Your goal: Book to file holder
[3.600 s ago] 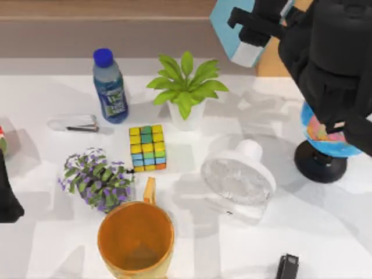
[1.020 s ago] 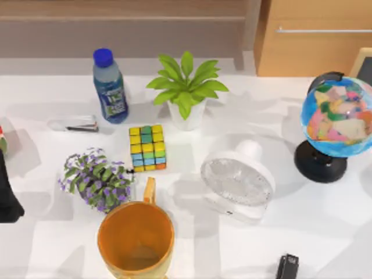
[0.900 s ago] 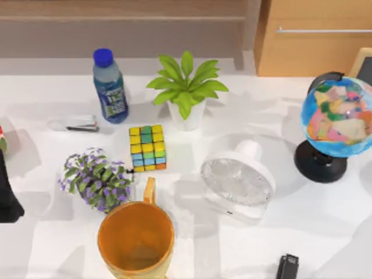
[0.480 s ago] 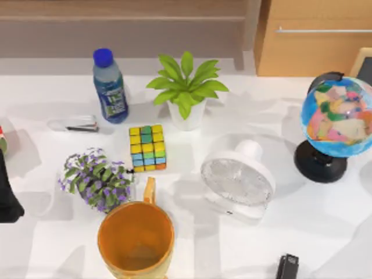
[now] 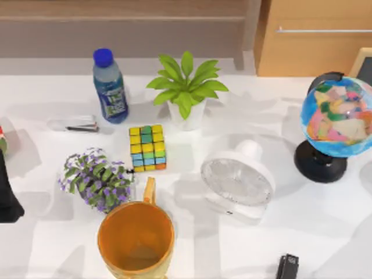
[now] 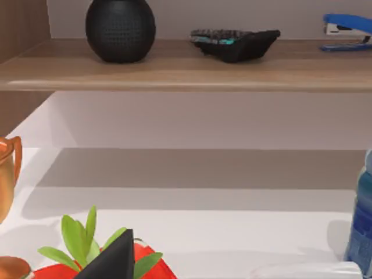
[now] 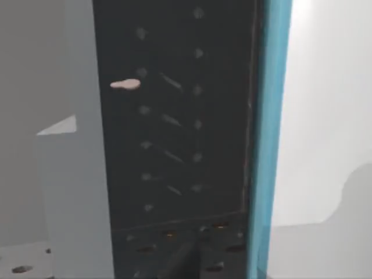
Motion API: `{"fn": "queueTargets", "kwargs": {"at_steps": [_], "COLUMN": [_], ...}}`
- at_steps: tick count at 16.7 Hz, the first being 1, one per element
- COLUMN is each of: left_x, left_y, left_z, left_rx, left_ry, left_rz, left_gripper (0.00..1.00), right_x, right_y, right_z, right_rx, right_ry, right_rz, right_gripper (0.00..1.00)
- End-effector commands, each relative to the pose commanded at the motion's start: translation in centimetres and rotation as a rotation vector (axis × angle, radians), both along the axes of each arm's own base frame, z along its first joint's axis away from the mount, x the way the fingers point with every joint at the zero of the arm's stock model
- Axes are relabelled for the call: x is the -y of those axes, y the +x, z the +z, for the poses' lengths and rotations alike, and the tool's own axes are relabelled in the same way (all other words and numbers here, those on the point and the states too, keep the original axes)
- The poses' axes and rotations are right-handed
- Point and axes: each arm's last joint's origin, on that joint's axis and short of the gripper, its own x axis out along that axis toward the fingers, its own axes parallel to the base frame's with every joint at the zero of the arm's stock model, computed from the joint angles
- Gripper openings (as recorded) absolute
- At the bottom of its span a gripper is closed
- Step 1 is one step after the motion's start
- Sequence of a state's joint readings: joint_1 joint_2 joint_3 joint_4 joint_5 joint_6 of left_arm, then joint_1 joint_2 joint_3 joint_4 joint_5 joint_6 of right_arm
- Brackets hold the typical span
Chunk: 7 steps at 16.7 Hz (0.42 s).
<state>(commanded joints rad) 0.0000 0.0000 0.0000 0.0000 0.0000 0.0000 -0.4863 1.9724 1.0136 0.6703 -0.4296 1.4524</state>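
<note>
Teal-blue now runs as a thin upright strip through the right wrist view: the edge of the book (image 7: 266,116), its smooth white face beside it, standing close against a dark matt panel (image 7: 174,116) dotted with rows of small holes, which we take for a wall of the file holder, with a plain grey sheet (image 7: 75,192) on the panel's other side. A few seconds ago the right arm hung over the top view's upper right with the book in its grip and hid the globe (image 5: 337,119); it has since swung out past that corner, and the globe stands uncovered on its black foot. We judge from this that the book has been carried to the holder and is at or just inside it, so the task looks near its end. Whether the right gripper still grips the book we cannot tell. Nothing else on the white desk (image 5: 325,232) has shifted: the ribbed round fan (image 5: 238,180), the chequered cube (image 5: 147,148), the blue-capped bottle (image 5: 110,87) and the glossy orange mug (image 5: 135,238) sit as before. Our left arm (image 5: 7,197) stays parked at the desk's left edge, and whether its fingers are wide or narrow we cannot tell.
</note>
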Motion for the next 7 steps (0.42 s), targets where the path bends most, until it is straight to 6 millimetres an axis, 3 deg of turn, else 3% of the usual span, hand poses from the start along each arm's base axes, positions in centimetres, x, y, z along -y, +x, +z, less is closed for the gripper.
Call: {"fn": "queueTargets", "kwargs": {"at_steps": [2, 7], "left_x": [0.00, 0.00], "left_y": [0.00, 0.00], "left_z": [0.00, 0.00], "left_rx": [0.000, 0.000], "left_ry": [0.000, 0.000], "left_rz": [0.000, 0.000], "left_gripper": [1.00, 1.00], "right_x": [0.00, 0.00], "right_y": [0.00, 0.00], "right_z": [0.00, 0.00], "right_rx": [0.000, 0.000], "right_ry": [0.000, 0.000], "right_rz": [0.000, 0.000], "right_gripper": [1.00, 1.00]}}
